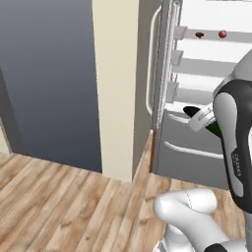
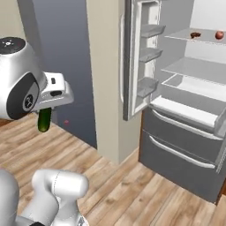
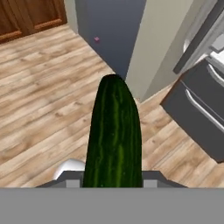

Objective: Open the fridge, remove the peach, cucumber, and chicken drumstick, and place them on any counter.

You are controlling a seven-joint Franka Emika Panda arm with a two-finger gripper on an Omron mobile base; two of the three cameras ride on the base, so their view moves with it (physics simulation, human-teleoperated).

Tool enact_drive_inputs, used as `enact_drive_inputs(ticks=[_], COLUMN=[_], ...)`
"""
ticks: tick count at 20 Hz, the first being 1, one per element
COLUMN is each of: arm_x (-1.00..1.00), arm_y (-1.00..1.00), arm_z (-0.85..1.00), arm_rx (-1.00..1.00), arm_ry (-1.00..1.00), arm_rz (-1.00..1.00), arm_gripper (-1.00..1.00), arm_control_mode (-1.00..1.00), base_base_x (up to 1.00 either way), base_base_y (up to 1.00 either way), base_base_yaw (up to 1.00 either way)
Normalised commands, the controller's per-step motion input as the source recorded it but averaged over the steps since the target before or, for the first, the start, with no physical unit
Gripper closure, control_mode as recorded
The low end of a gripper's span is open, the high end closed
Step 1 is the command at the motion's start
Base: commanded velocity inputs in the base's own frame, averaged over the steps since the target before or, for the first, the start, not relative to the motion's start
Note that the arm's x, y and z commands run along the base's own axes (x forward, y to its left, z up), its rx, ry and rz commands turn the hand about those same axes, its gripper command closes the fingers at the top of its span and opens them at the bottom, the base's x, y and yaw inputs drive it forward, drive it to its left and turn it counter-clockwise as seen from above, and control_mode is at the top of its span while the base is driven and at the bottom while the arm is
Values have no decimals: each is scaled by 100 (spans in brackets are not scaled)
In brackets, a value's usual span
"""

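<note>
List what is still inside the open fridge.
On an upper shelf of the fridge sit the peach and the chicken drumstick. The lower drawers are shut, so their contents cannot be seen.

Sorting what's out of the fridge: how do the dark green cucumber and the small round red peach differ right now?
The dark green cucumber is long and slim; the small round red peach is ball-shaped. The cucumber is clamped in the gripper, out over the wooden floor; the peach sits on an upper shelf of the open grey fridge, beside a small brown lump.

Dark green striped cucumber [image 3: 114,135]; dark grey fridge [image 2: 185,150]; red peach [image 2: 219,35].
</note>
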Motion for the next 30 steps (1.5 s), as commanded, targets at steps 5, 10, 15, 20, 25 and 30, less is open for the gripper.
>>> enact_drive_inputs(ticks=[5, 10, 15, 20, 25, 30], arm_x=[0, 0, 0, 0, 0, 0], arm_y=[0, 0, 0, 0, 0, 0], arm_z=[0, 0, 0, 0, 0, 0], arm_rx=[0, 0, 0, 0, 0, 0], arm_ry=[0, 0, 0, 0, 0, 0], arm_rz=[0, 0, 0, 0, 0, 0], arm_gripper=[100, 100, 100, 100, 100, 100], arm_control_mode=[100, 100, 100, 100, 100, 100], base_base_x=[-20, -3, 10, 3, 24, 87], base_base_y=[37, 46, 63, 45, 14, -6], base_base_yaw=[51, 58, 64, 64, 51, 18])
